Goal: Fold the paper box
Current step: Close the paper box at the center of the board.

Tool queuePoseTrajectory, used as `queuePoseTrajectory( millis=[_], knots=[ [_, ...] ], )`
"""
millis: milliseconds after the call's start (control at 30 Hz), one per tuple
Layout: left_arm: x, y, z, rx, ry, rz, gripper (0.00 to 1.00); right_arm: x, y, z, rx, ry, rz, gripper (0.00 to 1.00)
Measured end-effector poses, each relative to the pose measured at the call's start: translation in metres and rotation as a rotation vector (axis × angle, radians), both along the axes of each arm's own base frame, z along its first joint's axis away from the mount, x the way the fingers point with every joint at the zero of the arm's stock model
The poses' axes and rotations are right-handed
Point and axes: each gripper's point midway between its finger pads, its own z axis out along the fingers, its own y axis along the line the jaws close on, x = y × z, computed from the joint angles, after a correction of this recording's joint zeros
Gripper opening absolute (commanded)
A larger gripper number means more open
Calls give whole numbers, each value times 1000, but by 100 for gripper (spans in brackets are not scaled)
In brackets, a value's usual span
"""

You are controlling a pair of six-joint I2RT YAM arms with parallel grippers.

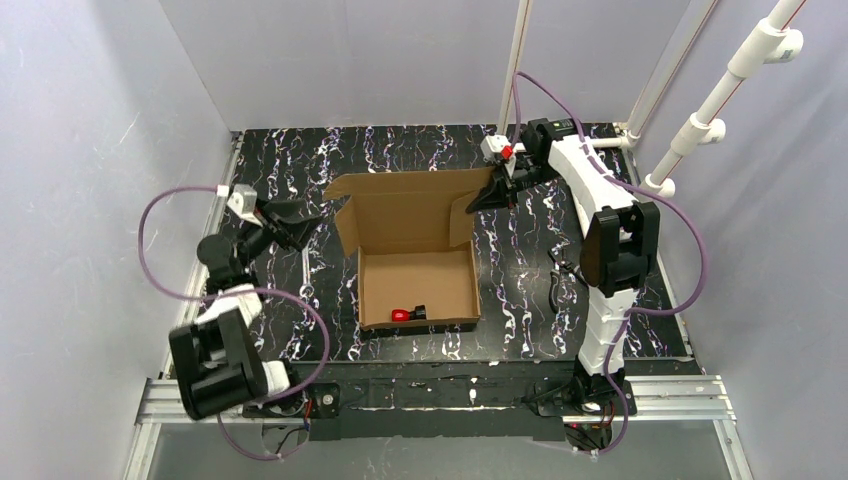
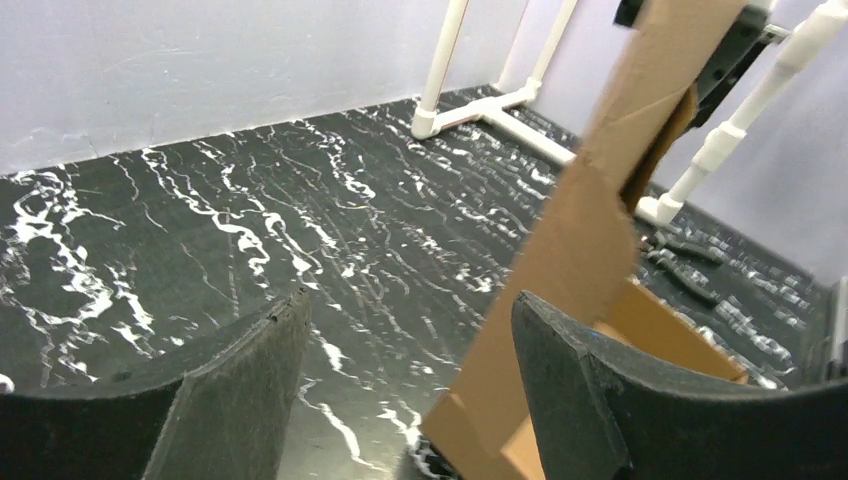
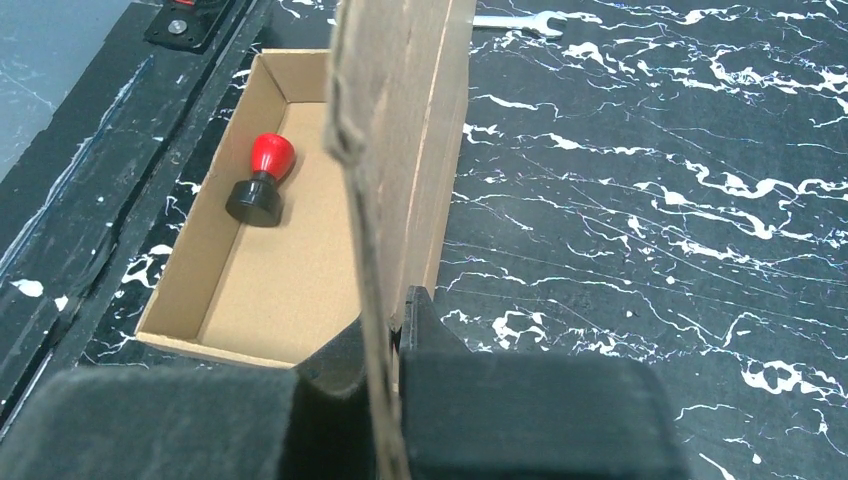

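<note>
Corrugated brown paper box (image 1: 415, 280) flap pinched edgewise in right jaws; left jaws gape empty.

Nothing readable is showing in any of the three views. The box (image 1: 415, 210) is showing only plain brown cardboard faces, inside and out, and no letters, numbers, brand marks or signs are resolving on anything else.
</note>
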Motion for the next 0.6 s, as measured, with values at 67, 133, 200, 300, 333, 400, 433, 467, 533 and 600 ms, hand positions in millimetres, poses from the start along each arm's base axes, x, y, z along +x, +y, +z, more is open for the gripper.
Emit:
queuePoseTrajectory(
  millis=[67, 133, 200, 300, 333, 400, 433, 467, 533, 600],
  knots=[
    [12, -1, -2, 2, 11, -56, 72, 0, 0, 0, 1, 1, 0, 1],
    [33, -6, -5, -7, 40, -120, 74, 0, 0, 1, 1, 3, -1, 1],
    [25, -48, -19, 6, 81, -303, 75, 1, 1, 6, 5, -3, -3, 1],
    [17, -70, -26, 22, 88, -401, 75, 3, 2, 13, 9, -18, -4, 1],
    [17, -76, -28, 23, 96, -429, 76, 5, 2, 14, 9, -18, -5, 1],
    [14, -80, -28, 27, 97, -453, 76, 8, 3, 13, 9, -15, -6, 1],
    [12, -83, -26, 30, 93, -466, 76, 9, 3, 12, 9, -10, -7, 1],
    [10, -85, -25, 33, 89, -475, 75, 10, 4, 11, 8, -6, -7, 1],
    [7, -91, -23, 40, 78, -495, 75, 12, 5, 7, 10, 9, -8, 1],
    [6, -95, -22, 42, 75, -511, 74, 12, 5, 5, 8, 17, -7, 1]
  ],
)
